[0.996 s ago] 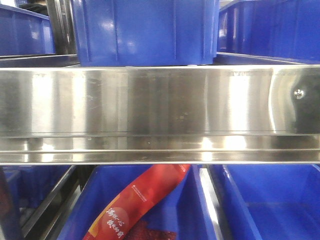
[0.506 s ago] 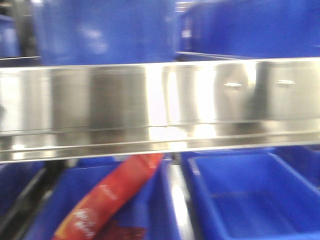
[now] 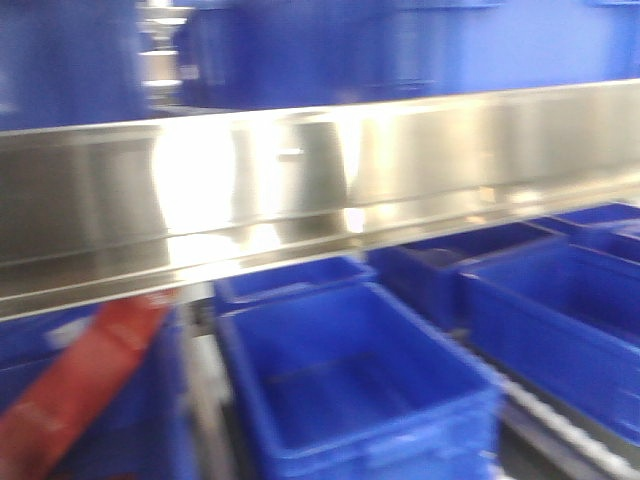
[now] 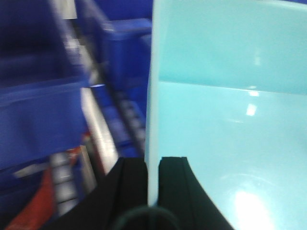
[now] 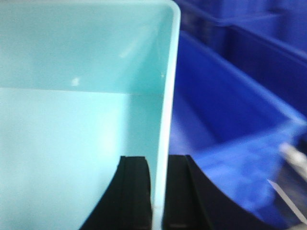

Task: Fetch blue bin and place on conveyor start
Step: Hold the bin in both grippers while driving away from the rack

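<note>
Pinching the blue bin's (image 4: 230,120) walls in left gripper (image 4: 153,162) and right gripper (image 5: 158,160), you could clip crates (image 5: 225,120) beside it when swinging round.

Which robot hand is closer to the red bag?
Left. The left gripper, gripping the turquoise bin, has the red bag close beside it; the right gripper grips the bin's far wall.

A warehouse: steel shelf rail (image 3: 320,180) over blue crates (image 3: 350,385) (many, close-packed).

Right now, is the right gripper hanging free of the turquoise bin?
No, the right gripper has one finger on each side of the blue bin's wall.
</note>
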